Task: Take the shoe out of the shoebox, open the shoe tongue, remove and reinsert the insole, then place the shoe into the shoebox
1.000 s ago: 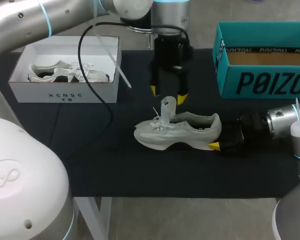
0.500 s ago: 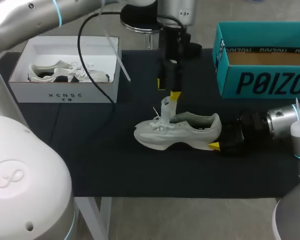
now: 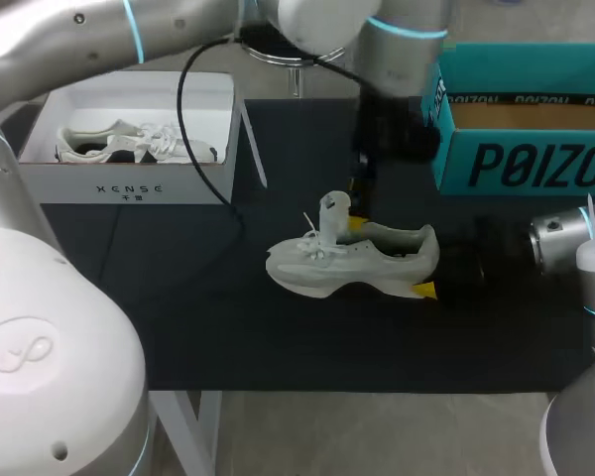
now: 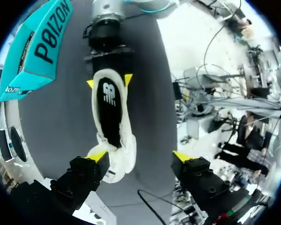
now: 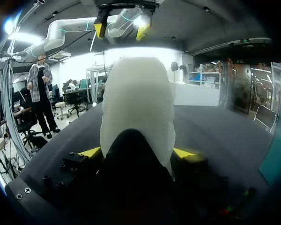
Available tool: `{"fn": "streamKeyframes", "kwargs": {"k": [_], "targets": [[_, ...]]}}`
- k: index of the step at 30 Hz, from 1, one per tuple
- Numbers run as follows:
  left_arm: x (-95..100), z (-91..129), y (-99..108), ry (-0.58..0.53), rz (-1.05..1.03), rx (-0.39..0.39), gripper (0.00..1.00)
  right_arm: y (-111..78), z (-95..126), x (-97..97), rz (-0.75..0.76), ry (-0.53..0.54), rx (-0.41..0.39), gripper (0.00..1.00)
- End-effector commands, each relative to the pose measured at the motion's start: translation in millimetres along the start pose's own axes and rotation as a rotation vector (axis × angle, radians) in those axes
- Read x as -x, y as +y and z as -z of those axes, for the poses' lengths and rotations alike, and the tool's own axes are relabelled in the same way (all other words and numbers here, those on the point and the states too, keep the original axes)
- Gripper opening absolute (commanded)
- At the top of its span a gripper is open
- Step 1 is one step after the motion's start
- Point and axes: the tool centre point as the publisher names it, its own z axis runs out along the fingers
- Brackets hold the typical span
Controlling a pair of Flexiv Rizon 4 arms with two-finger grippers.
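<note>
My left gripper point(image 4: 139, 156), wide by the tongue point(image 3: 333, 209), could snag laces point(image 3: 312, 243) and twist the sneaker point(image 3: 377, 260) from my clamped right gripper point(image 5: 136, 152).

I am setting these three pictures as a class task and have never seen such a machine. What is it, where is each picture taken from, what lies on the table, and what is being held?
It is a robot with two arms. Each arm ends in a two-fingered pincer with yellow tips. One picture looks down from above and behind the robot. The other two come from cameras on its wrists, looking out along the fingers. On the dark table stand a white box with a second shoe inside and a teal box. Between the boxes lies a pale shoe. The right pincer grips that shoe's heel from both sides. The left pincer hangs open above the shoe and holds nothing.
</note>
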Motion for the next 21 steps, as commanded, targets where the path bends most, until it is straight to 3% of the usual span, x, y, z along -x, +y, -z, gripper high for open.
{"fn": "streamKeyframes", "kwargs": {"k": [1,11,21], "targets": [[-5.4,-15.4,-7.9,-0.178,-0.182,-0.015,0.0,-2.2,-1.6,0.9,-0.001,0.0,-0.003,0.0],[14.5,-26.1,-30.1,-0.125,-0.098,-0.084,0.0,-2.2,-1.6,0.9,-0.001,0.0,-0.003,0.0],[38.8,-53.4,-54.9,-0.136,-0.109,-0.108,0.0,-2.2,-1.6,0.9,-0.001,0.0,-0.003,0.0]]}}
